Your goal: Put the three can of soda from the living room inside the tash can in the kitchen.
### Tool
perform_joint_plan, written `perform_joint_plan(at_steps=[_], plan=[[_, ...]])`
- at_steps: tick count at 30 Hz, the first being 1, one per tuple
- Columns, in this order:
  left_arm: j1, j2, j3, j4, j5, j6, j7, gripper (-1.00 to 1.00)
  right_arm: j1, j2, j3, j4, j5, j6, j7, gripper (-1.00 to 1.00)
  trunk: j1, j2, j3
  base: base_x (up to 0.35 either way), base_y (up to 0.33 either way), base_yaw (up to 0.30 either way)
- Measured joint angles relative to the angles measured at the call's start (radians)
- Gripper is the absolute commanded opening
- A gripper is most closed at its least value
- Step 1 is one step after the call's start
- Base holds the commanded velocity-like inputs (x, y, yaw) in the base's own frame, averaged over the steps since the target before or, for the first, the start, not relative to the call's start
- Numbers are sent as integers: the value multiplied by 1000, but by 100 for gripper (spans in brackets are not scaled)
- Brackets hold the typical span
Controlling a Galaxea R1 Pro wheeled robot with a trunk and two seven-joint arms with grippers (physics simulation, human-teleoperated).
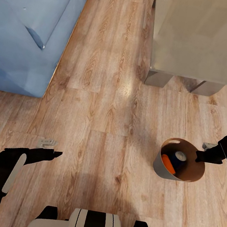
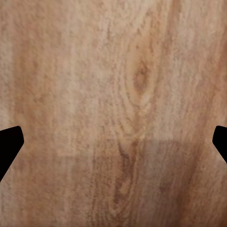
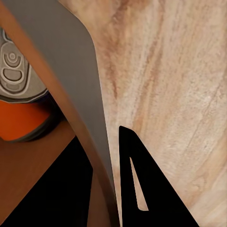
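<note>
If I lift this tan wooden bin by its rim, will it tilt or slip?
The tapered tan wooden bin probably tilts: the right gripper pinches one side only. Its wall looks stiff, unlikely to flex. The cans inside may roll.

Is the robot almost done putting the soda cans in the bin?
Partly. The bin already holds an orange can and a dark blue can; whether a third can is inside cannot be told. The right tool grips the bin's rim, one finger inside the wall and one outside. The left tool is open over the wood floor. The bin stands across the floor from the blue sofa, not in a kitchen.
</note>
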Motion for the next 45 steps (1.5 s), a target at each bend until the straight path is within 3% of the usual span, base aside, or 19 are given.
perform_joint_plan(at_steps=[11, 12, 14, 45], plan=[[0, -1, 1, -1, 0, 0, 1, 100, 0, 0, 0, 0, 0, 0, 0, -100, 0, 0, 0, 0, 0, 0], [0, -1, 1, -1, 0, 0, 1, 100, 0, 0, 0, 0, 0, 0, 0, 100, 0, 0, 0, 0, 0, 0], [0, -1, 0, 0, 0, 0, 1, 100, 1, 9, -6, -1, 11, 0, 1, 100, 0, 0, 0, 0, 0, 0], [0, -2, 1, 0, 0, 0, 1, 100, 1, 9, -7, -1, 11, 0, 1, 100, 0, 0, 0, 0, 0, 0]])
